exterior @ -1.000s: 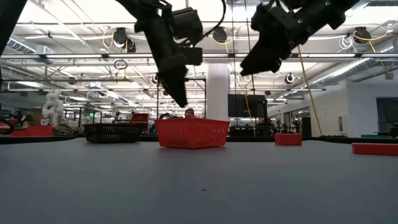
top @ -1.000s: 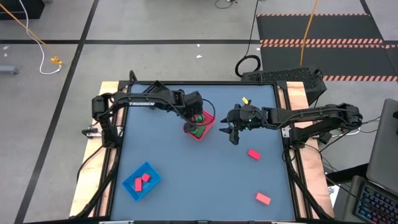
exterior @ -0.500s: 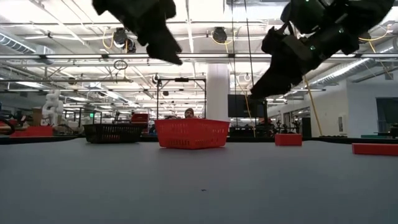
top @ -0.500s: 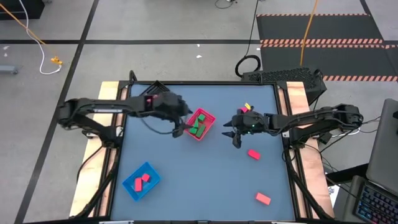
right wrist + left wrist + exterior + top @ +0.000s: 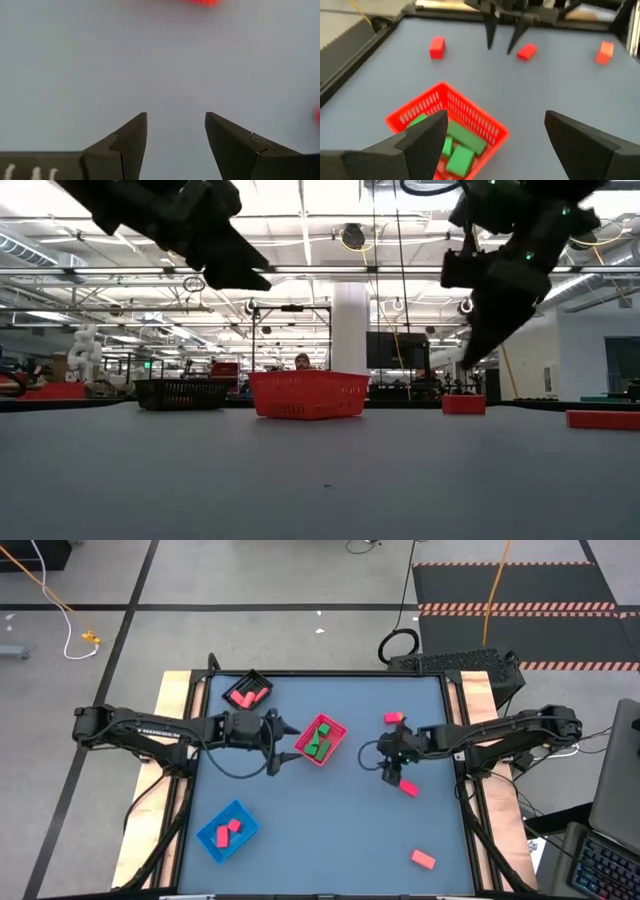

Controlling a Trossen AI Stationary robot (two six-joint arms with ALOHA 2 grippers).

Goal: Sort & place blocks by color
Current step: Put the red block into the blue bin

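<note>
I work in a large open robotics lab or industrial test hall. Past my grey table, the low view shows a high ceiling with exposed ducts and pipes, a white structural column, a dark wall screen and a white robot arm at another station. From above, I see a grey concrete floor, hazard-striped black matting, a loose yellow cable and a keyboard.
</note>
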